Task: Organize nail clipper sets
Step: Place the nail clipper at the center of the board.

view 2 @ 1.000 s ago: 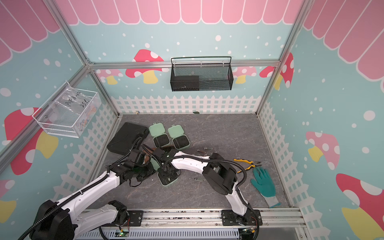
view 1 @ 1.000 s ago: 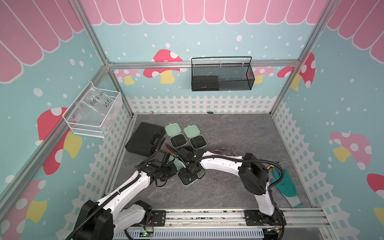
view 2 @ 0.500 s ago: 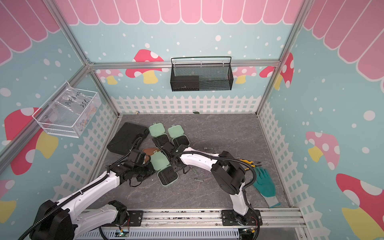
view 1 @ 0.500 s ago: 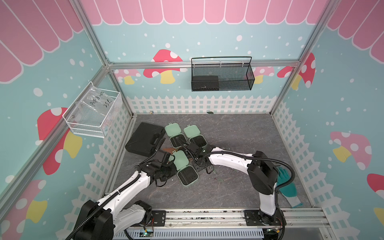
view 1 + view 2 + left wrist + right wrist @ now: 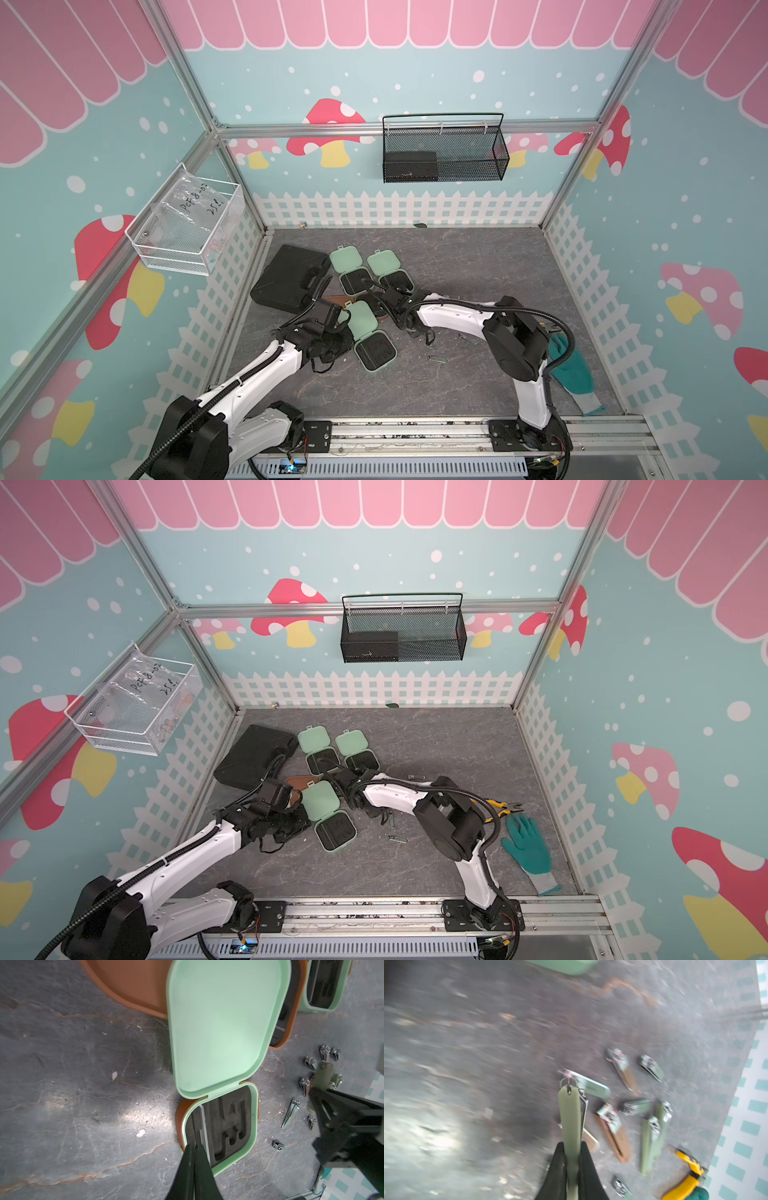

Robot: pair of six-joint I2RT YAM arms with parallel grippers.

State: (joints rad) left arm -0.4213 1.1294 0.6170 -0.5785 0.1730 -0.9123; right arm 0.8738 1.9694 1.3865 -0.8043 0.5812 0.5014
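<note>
closest in, the near mint case [image 5: 374, 352] is lying open on the desk [image 5: 457, 395], lid tipped back, black slotted insert showing. the left claw [image 5: 195, 1148] is clenched, tips pressed together, hovering at the edge of that insert. whether it is pinching anything, i cannot tell.

just right of the case, loose clippers [image 5: 652, 1136] are lying scattered on the bare desk. the right claw [image 5: 572, 1145] is hanging over them, clamped on one clipper [image 5: 569, 1109] that is sticking out past its tips. that wrist view is blurred, so finer detail is hard to call.

further right, a glove [image 5: 528, 850] is lying flat, with yellow-handled pliers [image 5: 498, 806] just behind it.

moving back, the brown case [image 5: 301, 785] is sitting open, tucked just behind the mint lid. beyond it two more mint cases [image 5: 353, 270] are sitting open side by side. left of them the black case [image 5: 291, 282] is lying shut near the fence wall. up on the back wall a mesh basket [image 5: 442, 153] is hanging.
</note>
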